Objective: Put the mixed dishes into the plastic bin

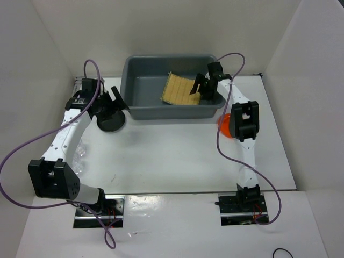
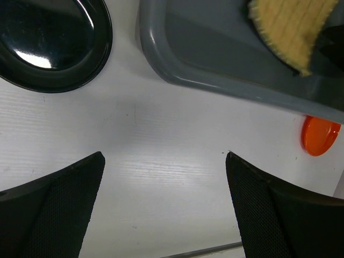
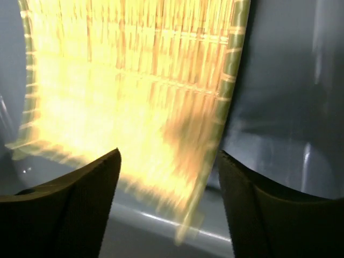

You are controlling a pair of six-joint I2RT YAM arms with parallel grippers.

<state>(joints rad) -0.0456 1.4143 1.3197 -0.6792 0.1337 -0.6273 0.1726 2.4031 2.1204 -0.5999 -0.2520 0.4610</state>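
Right gripper (image 1: 198,86), jaws spread as if releasing, hangs over the square tan woven mat (image 1: 180,89) in the grey-blue plastic bin (image 1: 161,113); left gripper (image 2: 164,157) likewise spread.

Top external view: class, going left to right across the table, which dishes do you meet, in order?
From the left: clear glasses → black plate → woven mat, lying in the plastic bin → orange plate.

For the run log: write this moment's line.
mat in bin | right fingers open at mat | left fingers open, empty | black plate, orange plate outside bin
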